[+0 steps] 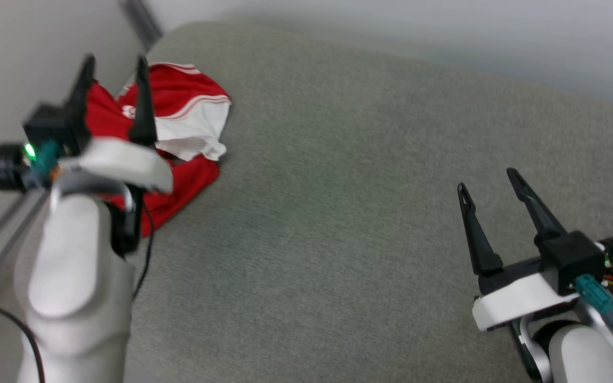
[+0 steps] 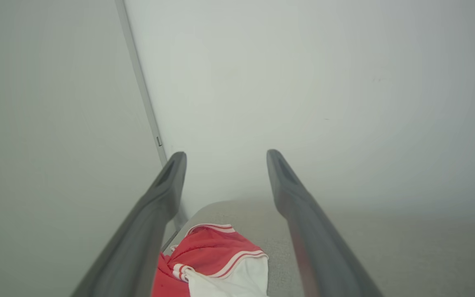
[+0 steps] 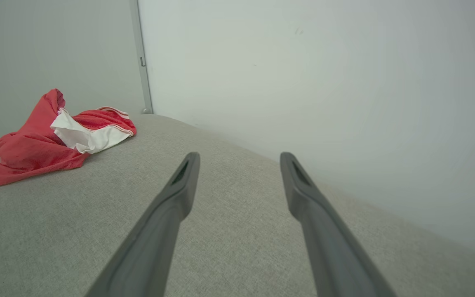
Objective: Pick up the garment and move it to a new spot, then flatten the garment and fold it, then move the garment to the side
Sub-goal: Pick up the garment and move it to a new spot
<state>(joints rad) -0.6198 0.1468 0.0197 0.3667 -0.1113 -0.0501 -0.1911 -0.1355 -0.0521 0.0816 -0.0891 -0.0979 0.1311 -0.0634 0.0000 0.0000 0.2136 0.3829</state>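
Garment (image 1: 189,111) lies crumpled in a heap at about 10 o'clock in the head view, at the far left corner of the grey upholstered surface (image 1: 338,202), close to the pale wall (image 1: 30,42). Red body is bunched up, and a white sleeve with red-and-white stripe trim is folded over on top, facing 3 o'clock. Lettering not readable.

Left gripper (image 1: 115,58) sits at 9–10 o'clock and overlaps the heap from the near side, fingers pointing to 12, jaws spread wide. In the left wrist view the cloth shows at 6 o'clock, low between the two fingers and under them. Cannot tell whether the fingers touch it. A black cable (image 1: 147,250) hangs along that arm.

Right gripper (image 1: 487,178) at 4 o'clock in the head view, over bare upholstery and well apart from the garment, jaws also wide open with nothing between them. In the right wrist view the heap sits at 9–10 o'clock, beside a grey vertical strip (image 3: 140,57) in the wall corner.
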